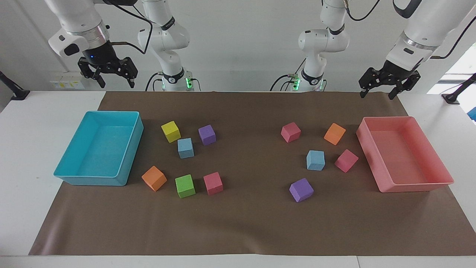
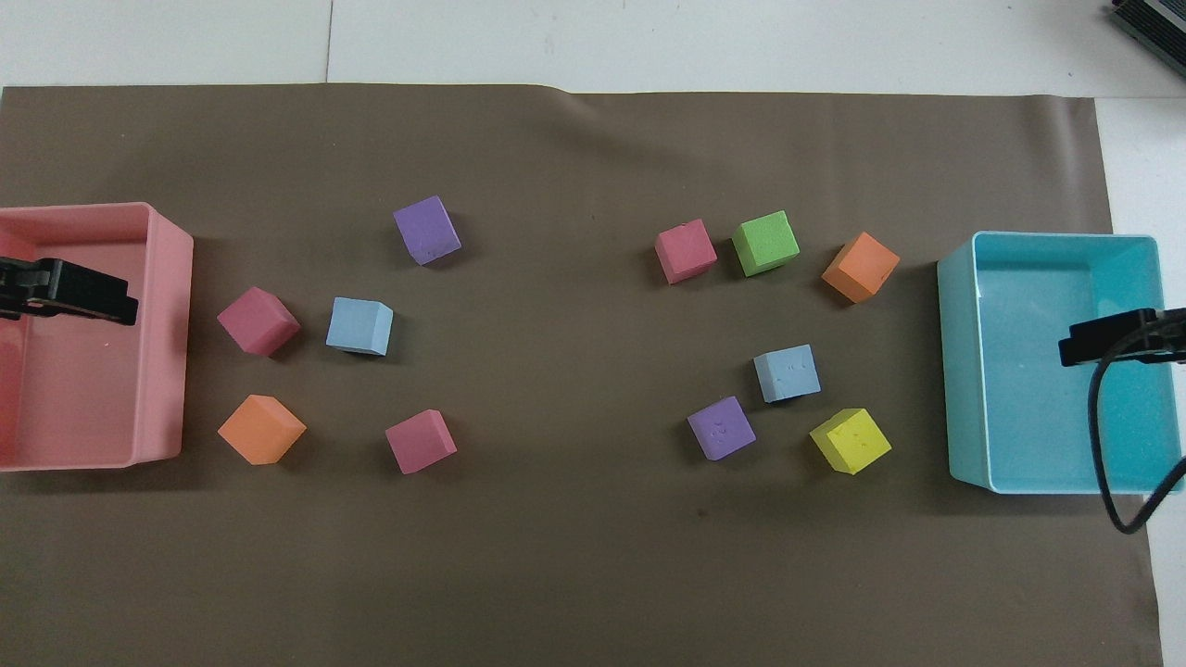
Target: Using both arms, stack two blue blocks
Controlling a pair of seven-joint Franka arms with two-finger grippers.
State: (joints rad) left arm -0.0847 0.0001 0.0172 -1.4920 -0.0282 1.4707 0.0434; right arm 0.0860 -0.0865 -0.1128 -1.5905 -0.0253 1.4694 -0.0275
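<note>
Two blue blocks lie apart on the brown mat. One blue block (image 1: 185,147) (image 2: 786,372) sits toward the right arm's end, just farther from the robots than a yellow cube (image 1: 170,131) and a purple cube (image 1: 207,134). The other blue block (image 1: 315,160) (image 2: 359,325) lies toward the left arm's end, beside a pink cube (image 1: 346,160). My right gripper (image 1: 116,84) hangs open and empty over the turquoise tray's end of the table. Over the pink tray's end, my left gripper (image 1: 376,95) is open and empty too. Neither touches a block.
A turquoise tray (image 1: 132,152) (image 2: 959,371) stands at the right arm's end and a pink tray (image 1: 372,163) (image 2: 167,333) at the left arm's end, both empty. Orange (image 1: 154,178), green (image 1: 185,185), pink (image 1: 213,183) and purple (image 1: 301,190) cubes lie scattered around the blue blocks.
</note>
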